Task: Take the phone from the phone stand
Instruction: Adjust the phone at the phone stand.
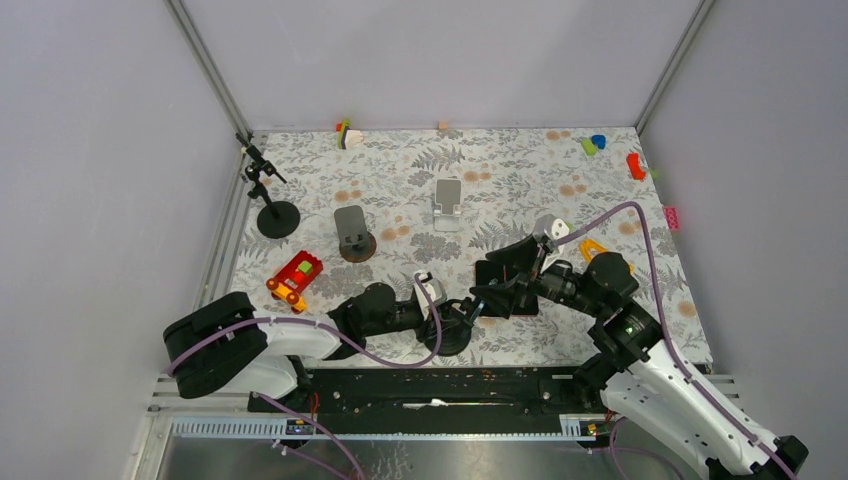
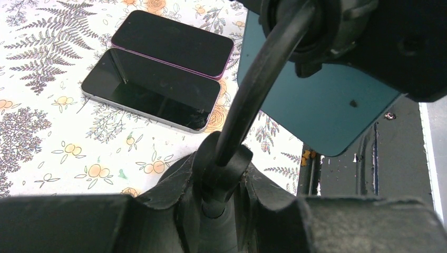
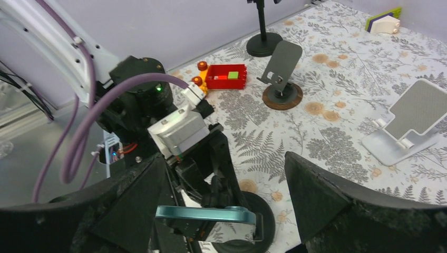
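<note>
A teal phone (image 2: 316, 100) sits in the clamp of a black phone stand (image 2: 248, 89) with a round base (image 3: 261, 219). My left gripper (image 2: 224, 182) is shut on the stand's stem low down, just above the base. In the top view it (image 1: 452, 322) is at the near middle of the table. My right gripper (image 3: 226, 211) is open wide, with the phone's thin edge (image 3: 208, 214) between its fingers. The left finger (image 3: 132, 211) is close to the phone and the right finger (image 3: 337, 205) is well apart from it.
Two dark phones (image 2: 174, 39) (image 2: 153, 97) lie flat side by side on the fern-print table. A grey stand on a round base (image 1: 352, 232), a silver stand (image 1: 447, 203), a black tripod (image 1: 272, 205) and a red toy (image 1: 294, 278) stand farther back.
</note>
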